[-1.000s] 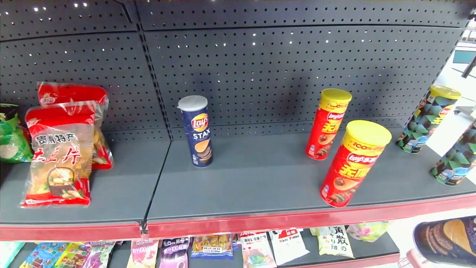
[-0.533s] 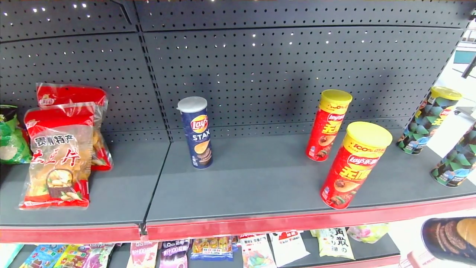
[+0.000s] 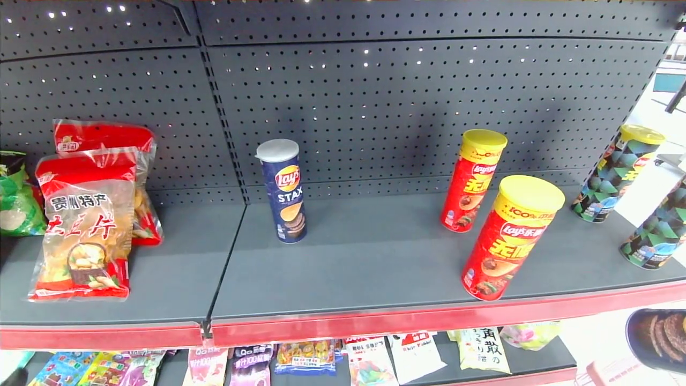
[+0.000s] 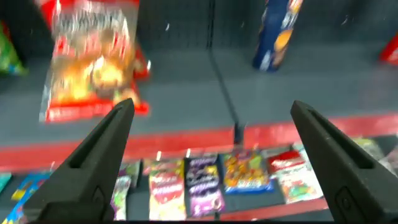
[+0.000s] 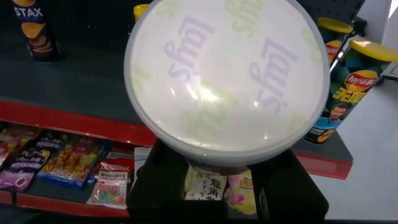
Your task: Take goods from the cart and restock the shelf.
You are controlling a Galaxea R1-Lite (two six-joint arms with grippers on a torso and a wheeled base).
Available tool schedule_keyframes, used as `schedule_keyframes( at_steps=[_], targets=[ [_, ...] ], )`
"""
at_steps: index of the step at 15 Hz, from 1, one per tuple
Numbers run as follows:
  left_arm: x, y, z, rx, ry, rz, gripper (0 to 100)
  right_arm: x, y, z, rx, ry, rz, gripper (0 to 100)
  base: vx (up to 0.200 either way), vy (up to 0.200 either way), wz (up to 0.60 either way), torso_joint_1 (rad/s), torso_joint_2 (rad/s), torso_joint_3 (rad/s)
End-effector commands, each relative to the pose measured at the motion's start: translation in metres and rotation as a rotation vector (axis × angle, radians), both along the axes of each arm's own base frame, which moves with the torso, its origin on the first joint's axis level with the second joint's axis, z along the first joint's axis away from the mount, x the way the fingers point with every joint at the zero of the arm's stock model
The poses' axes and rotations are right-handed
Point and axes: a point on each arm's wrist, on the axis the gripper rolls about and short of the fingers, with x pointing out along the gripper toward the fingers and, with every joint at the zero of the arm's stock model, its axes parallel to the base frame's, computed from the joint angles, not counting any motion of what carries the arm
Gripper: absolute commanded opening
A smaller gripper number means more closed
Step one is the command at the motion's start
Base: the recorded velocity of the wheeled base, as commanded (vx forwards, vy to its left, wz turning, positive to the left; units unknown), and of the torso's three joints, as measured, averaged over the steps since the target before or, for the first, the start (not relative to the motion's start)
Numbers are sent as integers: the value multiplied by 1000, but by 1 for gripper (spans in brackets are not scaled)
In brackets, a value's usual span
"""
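The head camera is looking down at the shelf (image 3: 375, 262); both wrist cameras are facing it closer, sharing the blue can (image 3: 284, 190).

Shelf (image 3: 370, 257) open between blue can (image 3: 284, 193) and red can (image 3: 474, 182) — nearer red can (image 3: 512, 241) alongside.

Edge-cropped dark can (image 3: 658, 339), lower right

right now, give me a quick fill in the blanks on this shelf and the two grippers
1. The blue can stands ____ on the shelf.
2. The red can nearest the shelf's front edge has a ____ lid.
3. The left gripper is ____, with nothing between its fingers.
4. The right gripper is shut on a ____ with a pale round lid.
Missing words: upright; yellow; open; can.
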Motion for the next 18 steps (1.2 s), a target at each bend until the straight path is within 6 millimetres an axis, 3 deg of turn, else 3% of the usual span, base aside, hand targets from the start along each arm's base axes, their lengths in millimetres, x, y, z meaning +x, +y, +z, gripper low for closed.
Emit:
schedule_keyframes(
  at_steps=[1,2,4,8,11,18],
  targets=[
    [121,-15,64,51,132,-210,100,1,0,1,-1,6,-4,0,0,0,0,0,0,0],
    [153,-22,65,59,121,-314,100,3,1,3,-3,13,-5,0,0,0,0,0,0,0],
    [199,-29,53,66,195,-421,100,4,1,7,-3,15,-15,0,0,0,0,0,0,0],
    [260,-39,21,173,201,-586,100,5,1,4,-5,27,-33,0,0,0,0,0,0,0],
    [282,-51,9,177,166,-673,100,8,2,3,-9,43,-36,0,0,0,0,0,0,0],
    [327,-68,8,176,129,-658,100,10,2,1,-12,63,-36,0,0,0,0,0,0,0]
  ],
)
